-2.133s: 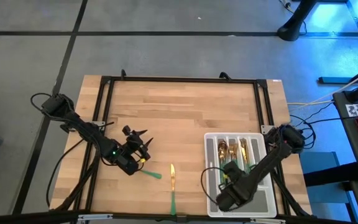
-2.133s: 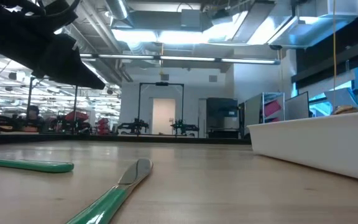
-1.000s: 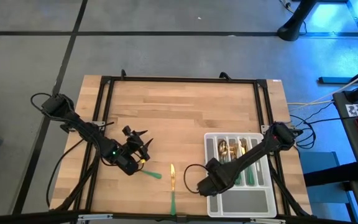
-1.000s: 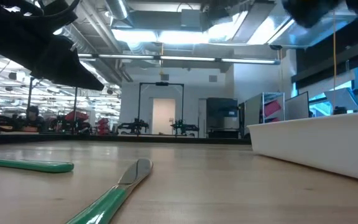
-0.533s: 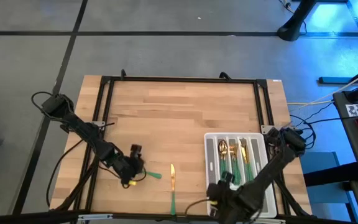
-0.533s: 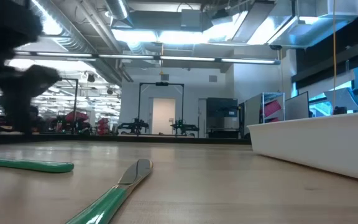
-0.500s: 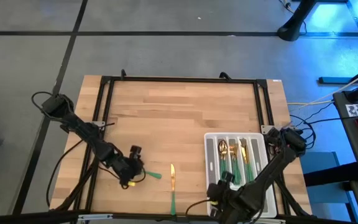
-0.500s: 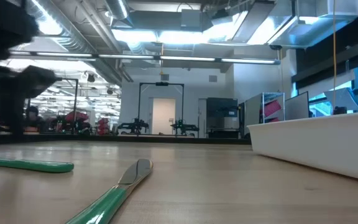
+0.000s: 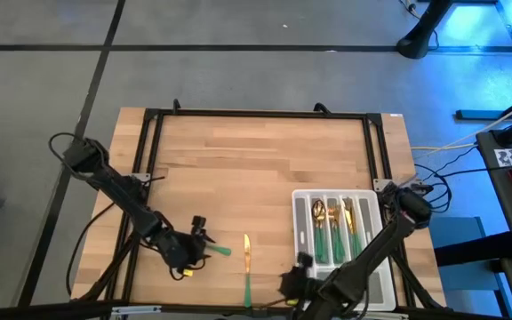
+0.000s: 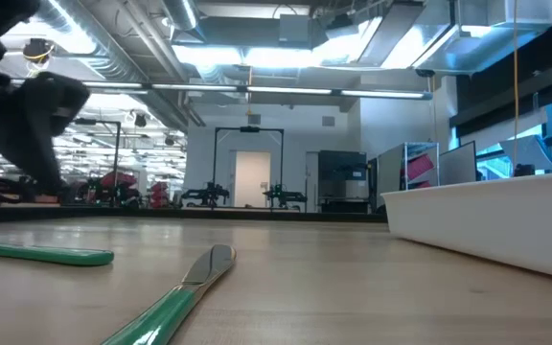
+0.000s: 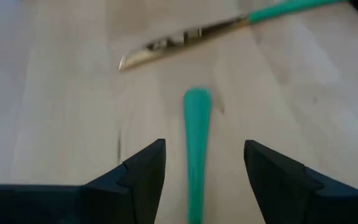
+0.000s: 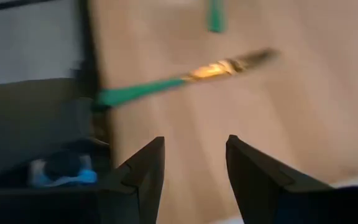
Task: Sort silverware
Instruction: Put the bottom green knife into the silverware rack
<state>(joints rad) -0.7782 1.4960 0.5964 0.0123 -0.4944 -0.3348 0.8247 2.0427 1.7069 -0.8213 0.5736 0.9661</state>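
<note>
A green-handled piece of silverware (image 11: 196, 130) lies flat on the table, its handle running between the open fingers of my left gripper (image 11: 204, 144), which touch nothing. Its head is hidden under that gripper (image 9: 199, 242). A knife (image 9: 247, 267) with a gold blade and a green handle lies flat just to its right. My right gripper (image 9: 293, 283) hangs open near the table's near edge, between the knife and the tray, with the knife (image 12: 185, 78) ahead of its fingers. Several more pieces of silverware (image 9: 332, 222) lie in the tray's slots.
The pale grey divided tray (image 9: 302, 233) sits at the table's near right; its white wall (image 10: 487, 220) rises at the right of the low view. A black frame (image 9: 256, 114) runs around the table. The wood toward the far edge (image 9: 256, 160) is bare.
My left gripper has gone a little toward the near edge and down over the green-handled piece. My right gripper has left the tray, going toward the near edge and then left toward the knife. The silverware on the table has stayed put.
</note>
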